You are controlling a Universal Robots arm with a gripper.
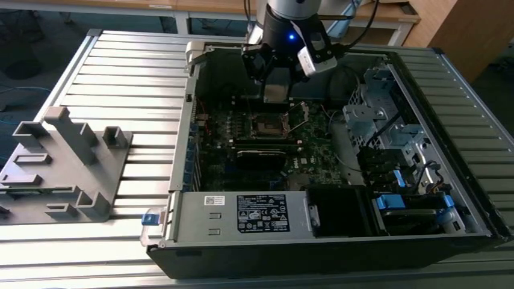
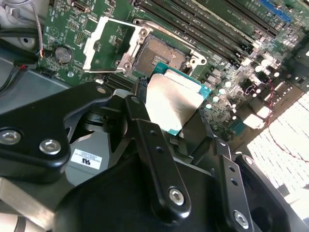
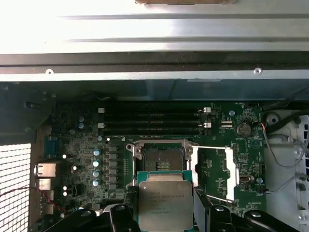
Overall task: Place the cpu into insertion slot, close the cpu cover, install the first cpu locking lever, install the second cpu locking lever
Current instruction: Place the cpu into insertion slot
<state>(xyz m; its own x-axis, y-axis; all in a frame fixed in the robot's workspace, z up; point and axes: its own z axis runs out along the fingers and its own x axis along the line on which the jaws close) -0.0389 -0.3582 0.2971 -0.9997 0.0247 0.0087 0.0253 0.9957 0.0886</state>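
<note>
End effector closed on the cpu, gripping it by opposite edges with the dull silver top showing in both wrist views. It hangs above the motherboard inside the open computer case, which sits on the slatted bench. The socket is empty with its contact field exposed, and the cpu is near it but apart from it, not yet seated. The cpu cover is swung open to one side of the socket, with green board visible through its window — a grey fixture stands on the bench at the exterior view's left, well apart from the case.
</note>
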